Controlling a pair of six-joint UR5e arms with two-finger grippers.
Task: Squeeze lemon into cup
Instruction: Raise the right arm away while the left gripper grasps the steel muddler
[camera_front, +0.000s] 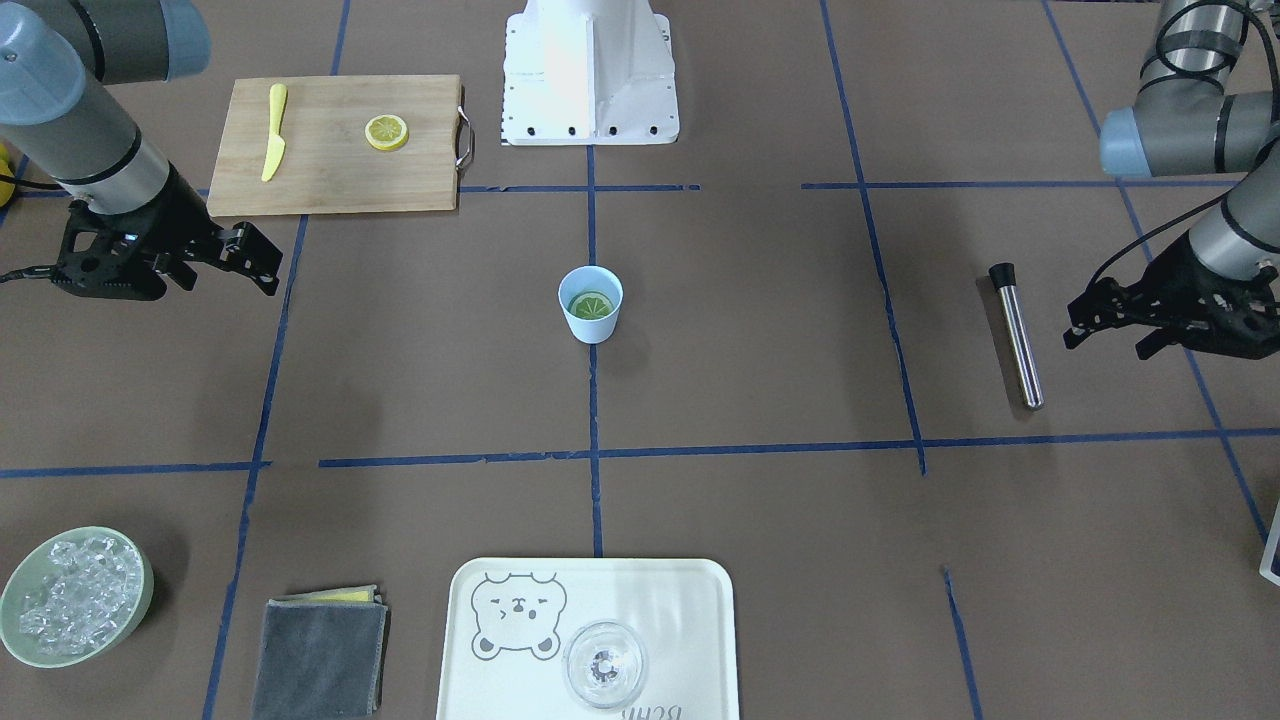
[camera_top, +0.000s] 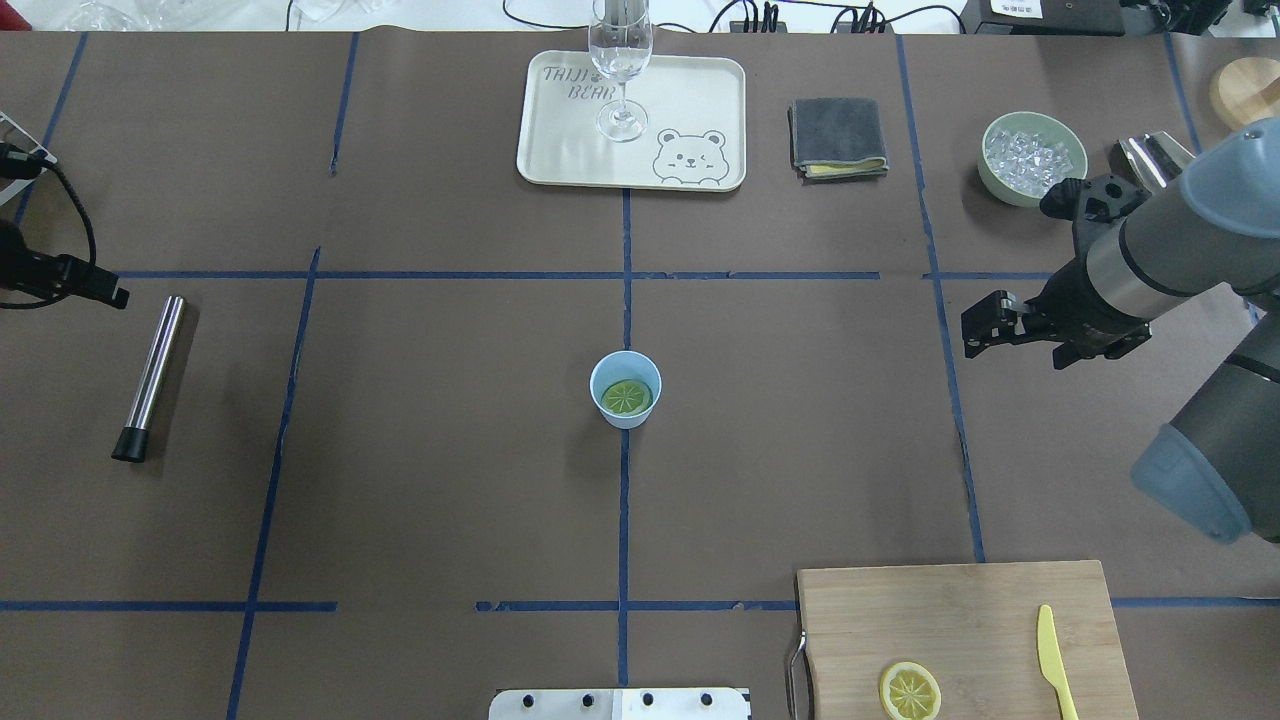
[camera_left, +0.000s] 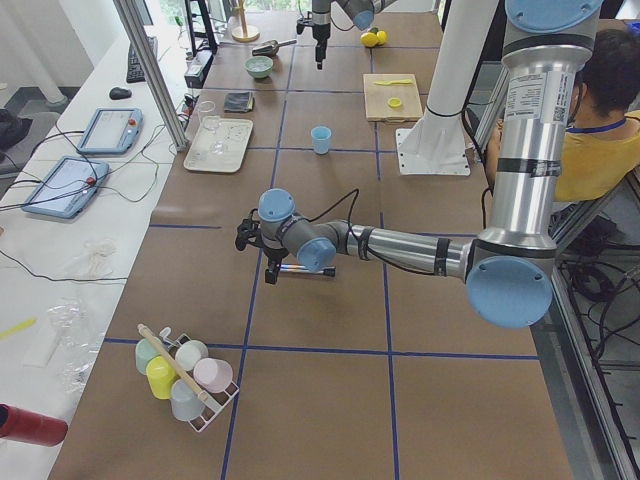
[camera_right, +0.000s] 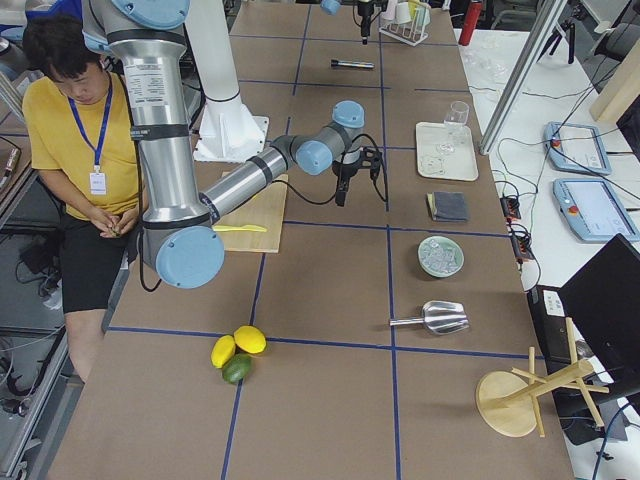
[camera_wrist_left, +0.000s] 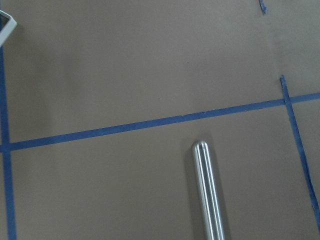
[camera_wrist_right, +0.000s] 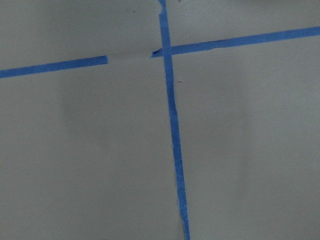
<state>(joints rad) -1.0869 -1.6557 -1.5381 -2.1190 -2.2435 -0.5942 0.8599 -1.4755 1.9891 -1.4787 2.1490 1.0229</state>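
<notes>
The light-blue cup (camera_front: 590, 322) (camera_top: 625, 414) stands upright at the table's middle on a blue tape line. A lime slice (camera_front: 590, 305) (camera_top: 626, 398) lies flat inside it. A yellow lemon slice (camera_front: 386, 132) (camera_top: 910, 691) lies on the wooden cutting board (camera_front: 330, 175). My right gripper (camera_front: 262, 262) (camera_top: 975, 325) hovers open and empty near the board, well away from the cup. My left gripper (camera_front: 1075, 322) (camera_top: 115, 293) hovers open and empty at the table's other side, next to a steel rod (camera_front: 1018, 335) (camera_wrist_left: 207, 192).
A yellow plastic knife (camera_front: 273, 135) lies on the board. A bear tray (camera_front: 690, 610) with a clear glass (camera_front: 604, 665), a folded grey cloth (camera_front: 320, 655) and a green bowl (camera_front: 148, 590) of ice stand along the operators' edge. The robot base (camera_front: 590, 70) is behind the cup.
</notes>
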